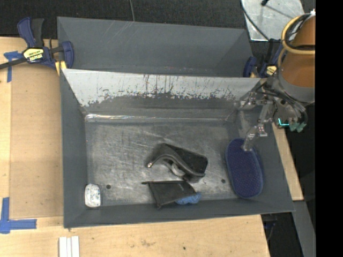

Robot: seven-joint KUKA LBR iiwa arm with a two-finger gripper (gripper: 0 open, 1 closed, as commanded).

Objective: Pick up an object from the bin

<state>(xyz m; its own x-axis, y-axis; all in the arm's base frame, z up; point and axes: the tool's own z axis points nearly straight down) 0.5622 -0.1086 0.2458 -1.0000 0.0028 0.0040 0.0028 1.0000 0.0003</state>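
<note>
Hanging over the right end of the bin point(75, 143), the gripper point(252, 140) sits just above the far tip of a dark-blue oval pad point(245, 169); whether it touches the pad can't be told, nor whether the claw is spread or pressed together. The pad is 1 flat, elongated oval w/ a fine, fabric-like nap, lying lengthwise near-to-far close to the right wall. The bin floor is scuffed grey sheet metal, the far wall streaked w/ dark scratches. Approx. mid-floor lies 1 black curved piece point(180, 160), smooth and humped, w/ a thin hooked end pointing left. Just nearer than it, touching or almost so, lies 1 flat black angular piece point(169, 191) w/ a bit of blue at its right near edge; can't tell if that's separate. In the near left corner, well apart from the rest, stands 1 small pale blocky lump point(92, 195), mottled whitish-grey.
</note>
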